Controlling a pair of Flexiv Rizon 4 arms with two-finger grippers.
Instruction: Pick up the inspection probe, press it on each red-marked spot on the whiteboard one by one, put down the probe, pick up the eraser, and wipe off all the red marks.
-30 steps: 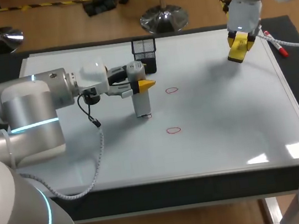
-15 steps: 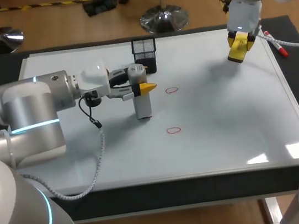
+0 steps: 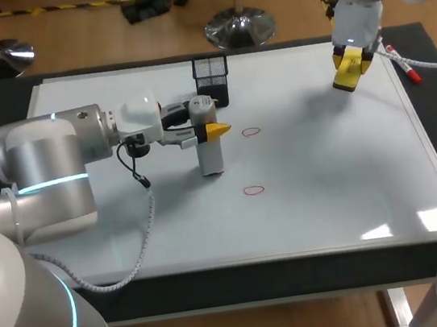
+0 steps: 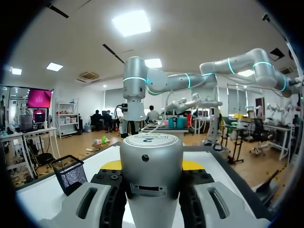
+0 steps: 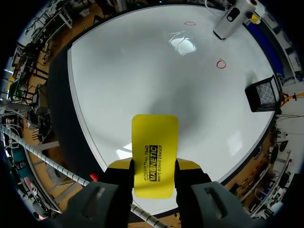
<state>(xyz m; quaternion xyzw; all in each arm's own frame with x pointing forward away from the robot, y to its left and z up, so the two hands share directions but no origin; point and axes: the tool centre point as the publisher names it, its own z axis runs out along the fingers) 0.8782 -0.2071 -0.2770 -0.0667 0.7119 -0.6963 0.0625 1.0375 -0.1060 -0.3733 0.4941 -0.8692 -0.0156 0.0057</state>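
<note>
The silver-grey probe stands upright on the whiteboard, its flat base down on the board left of two red marks. My left gripper is shut on its upper part; in the left wrist view the probe fills the gap between the fingers. High over the board's far right corner, my right gripper is shut on the yellow eraser. From the right wrist the eraser juts out between the fingers, with the probe and both red marks far ahead.
A black mesh basket stands at the board's far edge, just behind the probe. A red marker pen lies by the right rim, near my right gripper. A grey cable hangs from the left wrist across the board's left part.
The left gripper has carried the probe slightly right and down onto a small red mark, which it now covers. The right arm has stayed put.
</note>
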